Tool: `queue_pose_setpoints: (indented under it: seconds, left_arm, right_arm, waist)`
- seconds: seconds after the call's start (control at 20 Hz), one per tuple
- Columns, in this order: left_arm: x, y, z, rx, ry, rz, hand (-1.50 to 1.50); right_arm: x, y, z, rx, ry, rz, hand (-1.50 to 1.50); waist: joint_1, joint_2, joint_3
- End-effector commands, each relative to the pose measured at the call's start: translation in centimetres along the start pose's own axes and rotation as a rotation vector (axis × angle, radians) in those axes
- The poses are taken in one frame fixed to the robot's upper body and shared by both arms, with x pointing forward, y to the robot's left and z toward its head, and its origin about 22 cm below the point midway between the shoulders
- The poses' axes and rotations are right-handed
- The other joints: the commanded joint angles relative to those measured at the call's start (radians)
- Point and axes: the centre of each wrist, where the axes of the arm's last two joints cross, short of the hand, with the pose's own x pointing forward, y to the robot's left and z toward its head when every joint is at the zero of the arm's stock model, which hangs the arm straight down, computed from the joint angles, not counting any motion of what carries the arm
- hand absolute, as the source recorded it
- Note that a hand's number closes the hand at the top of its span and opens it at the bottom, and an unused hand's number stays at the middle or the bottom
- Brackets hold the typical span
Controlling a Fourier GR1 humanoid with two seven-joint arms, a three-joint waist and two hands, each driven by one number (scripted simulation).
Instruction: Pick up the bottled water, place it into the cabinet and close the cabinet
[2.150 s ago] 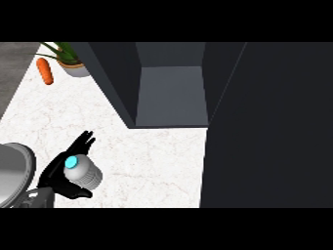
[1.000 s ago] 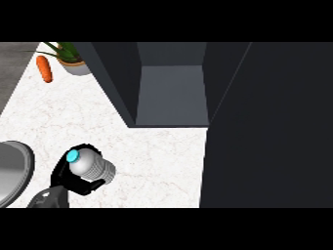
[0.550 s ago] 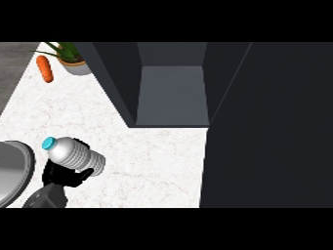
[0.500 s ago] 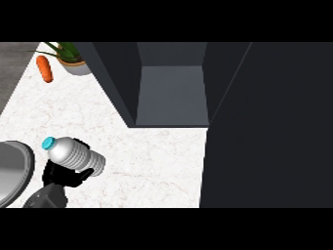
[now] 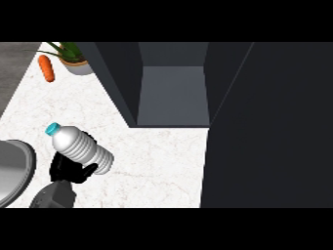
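Marble counter [image 5: 161, 161] | left hand [image 5: 69, 171] clenched round bottled water [image 5: 81, 149], cap [image 5: 52, 129] tilted up-left of fingers | next: swing it up-right of fingers into open cabinet [image 5: 170, 95], clearing the near wall

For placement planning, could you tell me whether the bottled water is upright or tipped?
Tipped: the bottled water slants in the left robot hand, cap toward upper-left.

One bottled water [image 5: 80, 148], one carrot [image 5: 47, 68], one potted plant [image 5: 74, 58], one cabinet [image 5: 170, 95], one hand [image 5: 66, 169], one tabletop [image 5: 158, 163]
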Motion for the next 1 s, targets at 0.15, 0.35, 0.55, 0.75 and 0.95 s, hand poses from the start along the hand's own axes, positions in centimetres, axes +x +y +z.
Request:
queue_pose_setpoints:
  seconds: [0.15,0.35,0.55,0.75,0.95]
  left_arm:
    - [2.3,-5.6,-2.4,-0.063,-0.013,-0.025,1.50]
    - [2.8,-9.7,-4.4,-0.090,-0.056,-0.075,1.50]
    - [3.0,-14.2,-5.1,-0.111,-0.064,-0.099,1.50]
    - [5.9,-17.0,-7.4,-0.094,-0.078,-0.149,1.50]
    - [5.1,-19.2,-9.3,-0.096,-0.066,-0.187,1.50]
  right_arm:
    - [0.1,0.7,-0.1,0.008,0.007,-0.022,-1.50]
    - [1.7,0.6,-0.3,0.000,-0.001,-0.005,-1.50]
    - [0.7,1.6,-1.8,0.002,-0.012,-0.037,-1.50]
    - [-0.1,0.0,-0.2,0.012,-0.006,-0.026,-1.50]
    - [-1.4,1.5,-0.5,0.014,-0.007,-0.046,-1.50]
  waist:
    - [-0.002,0.000,0.000]
    - [-0.008,0.001,-0.001]
    - [-0.006,0.001,-0.001]
    - [-0.009,0.001,0.000]
    - [-0.015,0.003,-0.001]
